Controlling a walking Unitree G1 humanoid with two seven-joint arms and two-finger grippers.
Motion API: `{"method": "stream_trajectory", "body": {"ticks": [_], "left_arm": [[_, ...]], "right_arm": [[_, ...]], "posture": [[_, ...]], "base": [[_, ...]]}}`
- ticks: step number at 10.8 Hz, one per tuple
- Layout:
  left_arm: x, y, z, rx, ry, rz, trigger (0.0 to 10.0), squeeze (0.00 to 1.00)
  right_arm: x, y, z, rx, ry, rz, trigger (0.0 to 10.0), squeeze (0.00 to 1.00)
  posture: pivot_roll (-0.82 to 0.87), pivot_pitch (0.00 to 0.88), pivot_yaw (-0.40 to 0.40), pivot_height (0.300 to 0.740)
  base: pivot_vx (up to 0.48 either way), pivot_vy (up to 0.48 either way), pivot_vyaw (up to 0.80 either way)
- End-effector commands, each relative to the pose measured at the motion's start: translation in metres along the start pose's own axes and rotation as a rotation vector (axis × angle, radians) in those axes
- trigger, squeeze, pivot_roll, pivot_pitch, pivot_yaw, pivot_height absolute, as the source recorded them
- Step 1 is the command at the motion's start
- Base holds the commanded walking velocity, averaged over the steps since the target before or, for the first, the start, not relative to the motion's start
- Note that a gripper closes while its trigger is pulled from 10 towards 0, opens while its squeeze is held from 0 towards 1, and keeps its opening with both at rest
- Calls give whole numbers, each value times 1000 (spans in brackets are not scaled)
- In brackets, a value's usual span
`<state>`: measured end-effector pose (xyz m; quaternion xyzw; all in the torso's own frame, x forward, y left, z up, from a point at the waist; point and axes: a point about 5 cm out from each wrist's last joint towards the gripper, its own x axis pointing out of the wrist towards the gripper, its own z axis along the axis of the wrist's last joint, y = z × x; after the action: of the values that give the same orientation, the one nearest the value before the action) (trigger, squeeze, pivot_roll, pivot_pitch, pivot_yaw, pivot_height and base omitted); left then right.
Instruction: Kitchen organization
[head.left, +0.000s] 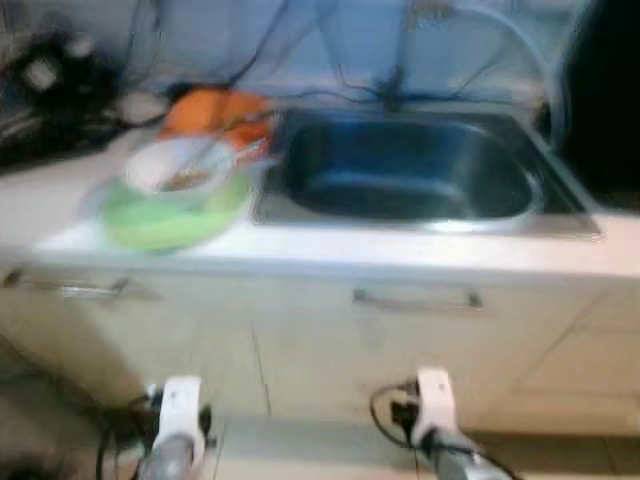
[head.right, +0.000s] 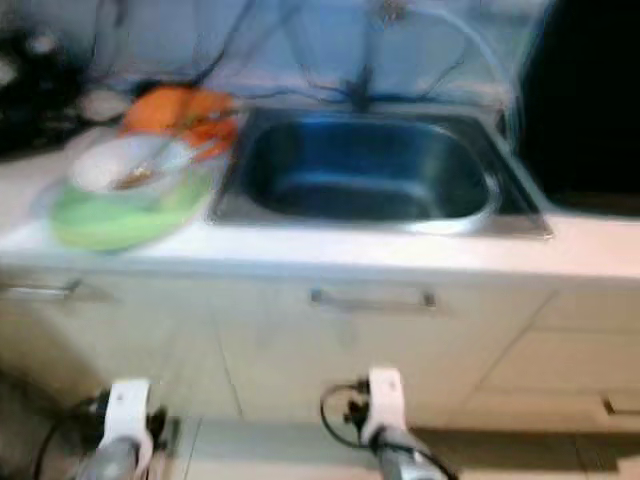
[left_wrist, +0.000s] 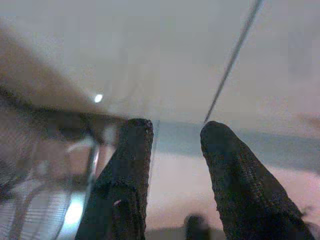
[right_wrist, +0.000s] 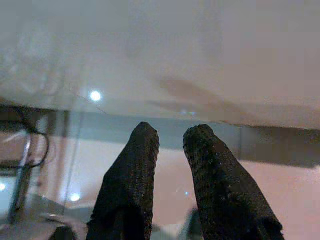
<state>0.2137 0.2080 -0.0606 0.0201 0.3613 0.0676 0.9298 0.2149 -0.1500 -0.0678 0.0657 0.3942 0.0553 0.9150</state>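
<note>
1. While both arms hang low before the cabinet doors (head.left: 300, 350), the left gripper (left_wrist: 172, 145) has its jaws parted, empty.
2. Right gripper (right_wrist: 170, 145): jaws slightly parted, grasping nothing.
3. Stainless sink (head.left: 410, 170) is set in the white counter (head.left: 330, 250).
4. Green plate (head.left: 165, 215), white bowl (head.left: 175, 165) stacked on it, left of the sink; orange item (head.left: 215, 110) behind them.
</note>
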Motion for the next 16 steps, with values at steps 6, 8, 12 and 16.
{"method": "stream_trajectory", "body": {"ticks": [6,8,12,16], "left_arm": [[-3,-9,-8,18,9,-32,10000,0],[-4,-5,-12,51,13,-32,10000,0],[-9,4,-6,83,-120,-42,10000,0],[-25,25,23,187,-427,21,10000,0]], "right_arm": [[-2,-5,-5,8,20,-20,10000,0],[-3,-11,-4,-14,12,-45,10000,0],[-14,-44,0,-33,-61,-112,10000,0],[-42,-93,17,-57,-308,-224,10000,0]], "posture": [[191,16,9,740],[192,16,9,740],[199,24,1,740],[169,44,4,740]], "base": [[153,0,0],[0,0,0],[0,0,0],[0,0,0]]}}
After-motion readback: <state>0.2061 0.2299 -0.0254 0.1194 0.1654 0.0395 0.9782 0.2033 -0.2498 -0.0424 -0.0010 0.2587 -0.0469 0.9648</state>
